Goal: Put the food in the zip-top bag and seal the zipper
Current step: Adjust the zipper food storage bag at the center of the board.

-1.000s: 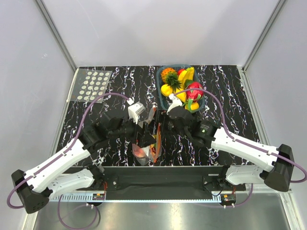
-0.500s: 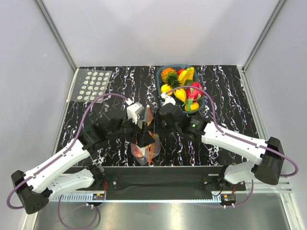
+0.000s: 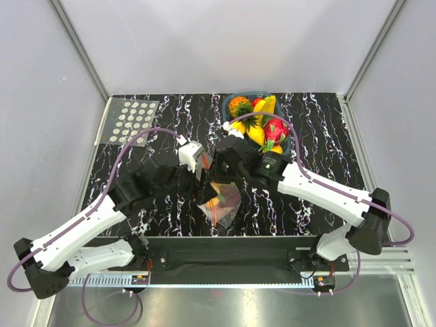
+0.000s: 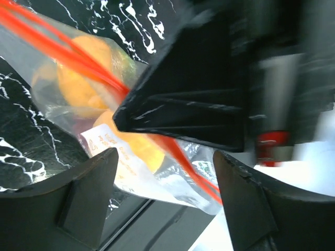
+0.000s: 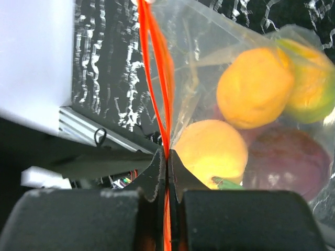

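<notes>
We saw the right gripper [image 5: 166, 157] pinched shut on the zipper [image 5: 156, 78], a thin red-orange strip along the mouth of the clear, crinkled bag [image 5: 209, 57]. Smooth, round food [image 5: 255, 86] sat inside the film: two orange-yellow balls, a greenish one and a dark purple one. The bag was over the near middle of the black, white-veined table [image 3: 327, 122]. The left gripper [image 4: 165, 151] gaped wide, its blunt black fingers [image 4: 86, 193] either side of the bag, clamping nothing.
</notes>
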Robot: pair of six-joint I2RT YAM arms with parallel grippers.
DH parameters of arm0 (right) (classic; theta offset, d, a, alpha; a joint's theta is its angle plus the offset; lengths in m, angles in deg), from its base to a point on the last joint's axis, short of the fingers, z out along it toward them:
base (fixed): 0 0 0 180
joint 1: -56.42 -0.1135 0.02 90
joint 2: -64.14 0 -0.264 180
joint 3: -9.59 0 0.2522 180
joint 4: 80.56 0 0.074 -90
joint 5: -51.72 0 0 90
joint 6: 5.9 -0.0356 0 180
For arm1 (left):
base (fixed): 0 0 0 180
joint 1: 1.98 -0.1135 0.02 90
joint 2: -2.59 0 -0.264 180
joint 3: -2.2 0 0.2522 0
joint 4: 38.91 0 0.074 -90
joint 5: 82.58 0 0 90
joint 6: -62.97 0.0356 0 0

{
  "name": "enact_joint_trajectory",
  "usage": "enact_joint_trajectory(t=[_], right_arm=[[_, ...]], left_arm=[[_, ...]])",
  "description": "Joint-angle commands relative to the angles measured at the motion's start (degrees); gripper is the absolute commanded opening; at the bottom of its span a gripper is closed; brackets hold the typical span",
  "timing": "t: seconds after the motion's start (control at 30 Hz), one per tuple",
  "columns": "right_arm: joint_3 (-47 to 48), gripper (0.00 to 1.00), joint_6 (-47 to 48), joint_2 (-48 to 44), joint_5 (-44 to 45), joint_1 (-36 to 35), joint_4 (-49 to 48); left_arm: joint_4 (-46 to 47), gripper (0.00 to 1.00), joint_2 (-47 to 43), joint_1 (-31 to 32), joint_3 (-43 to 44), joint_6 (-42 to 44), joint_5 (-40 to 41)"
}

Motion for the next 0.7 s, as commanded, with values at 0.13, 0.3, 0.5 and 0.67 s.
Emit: enact_joint_trajectory(t=[0.13, 0.3, 0.5, 0.67], right_arm=[[1.0, 0.00, -7.3, 1.5, 4.4, -1.0, 0.0], [0.8, 0.00, -8.5, 1.2, 7.1, -1.0, -0.3], [0.6, 0.00, -8.8, 1.3, 8.0, -1.0, -1.0], [0.3, 0.00, -8.8, 1.1, 8.2, -1.1, -1.5]], left_arm=[[-3.1, 0.67, 4.0, 3.9, 7.6, -0.3, 9.6], [-5.2, 0.50, 8.0, 6.7, 9.1, -1.5, 15.7], [-6.7, 0.35, 9.4, 7.4, 8.4, -4.3, 23.5], [-8.6, 0.25, 11.2, 7.5, 8.8, -4.6, 27.3]])
